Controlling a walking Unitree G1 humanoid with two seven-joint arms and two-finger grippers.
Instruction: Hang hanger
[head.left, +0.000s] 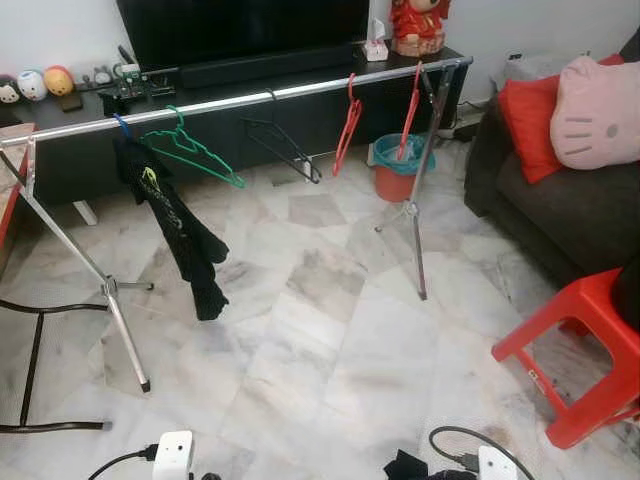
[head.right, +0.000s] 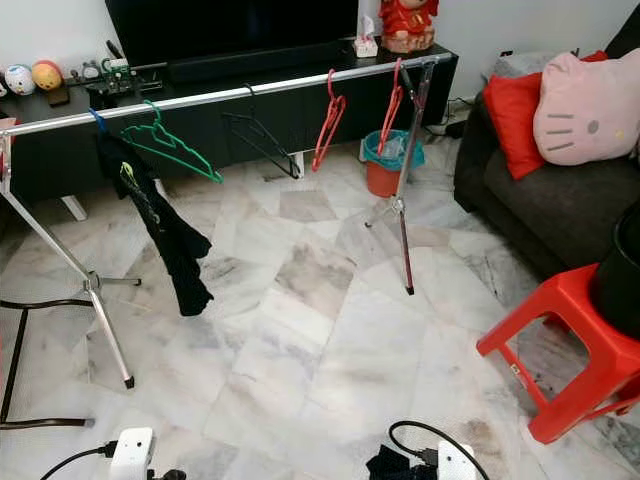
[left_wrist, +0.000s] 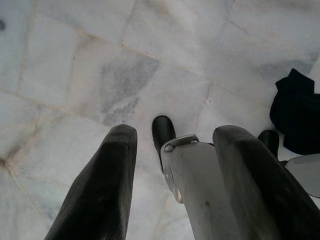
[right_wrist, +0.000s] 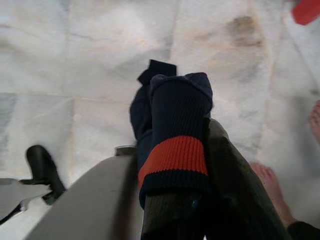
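- Rail (head.left: 240, 100) of the drying rack runs left-right across the far side of the room, in front of the TV cabinet (head.left: 300, 120); five hangers on it: blue hanger (head.left: 121, 125) w/ black garment (head.left: 180, 235) at left, then green hanger (head.left: 195, 152), black hanger (head.left: 283, 148), two red hangers (head.left: 347, 125) toward the right end.
- Left gripper (left_wrist: 172, 165) hangs low over the marble floor (head.left: 330, 330); fingers apart, nothing betw. them.
- Right gripper (right_wrist: 175, 200) clamped on a navy sock (right_wrist: 172, 135) w/ red band, not a hanger; bare foot (right_wrist: 272, 192) of a person just beside it.
- Red stool (head.left: 580, 350) near right; sofa (head.left: 580, 210) w/ pink cushion (head.left: 598, 110) far right.
- Handling, as judged: hangers look light, thin, stiff plastic/wire; prob. slippery, swing easily; best held at the neck under the hook. Sock is soft and limp; pinch near the cuff.
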